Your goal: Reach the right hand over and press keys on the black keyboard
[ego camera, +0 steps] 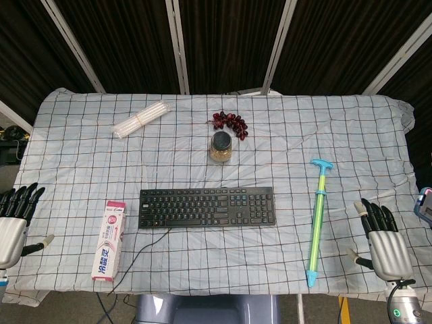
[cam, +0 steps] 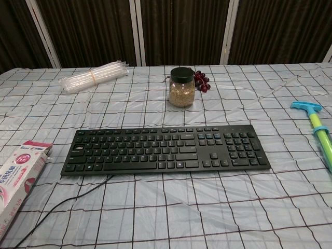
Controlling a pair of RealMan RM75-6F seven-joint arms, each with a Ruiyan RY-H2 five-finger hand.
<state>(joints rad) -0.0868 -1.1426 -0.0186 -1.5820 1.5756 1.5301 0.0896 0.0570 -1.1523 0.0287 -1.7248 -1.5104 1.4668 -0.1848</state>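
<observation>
We are sitting at the very start of the job, as we judge it: no key is being touched, and the right hand (ego camera: 381, 236) is waiting well away from the black keyboard (ego camera: 206, 207). That hand is showing only in the head view, at the near right edge of the table (ego camera: 283, 128), its fingers stretched out straight and slightly apart, thumb sticking out to the inner side, holding nothing. The left hand (ego camera: 15, 219) is resting at the opposite near edge in much the same way, fingers extended and empty (the chest view is showing neither hand).

From the right hand, the keyboard is lying across to the inner side and a little farther out, with its number pad as the nearest end. Between the hand and that end we are seeing the long green and blue pump toy (ego camera: 316, 219), lying lengthwise, so it is standing right in the path of any sweep inward.

The next move, in our reading, is calling for the arm to lift, carry the hand over the toy without brushing it, and then lower the fingertips onto the keys. The keyboard's cable (ego camera: 138, 253) is trailing off its near long edge, well clear of our reach.
</observation>
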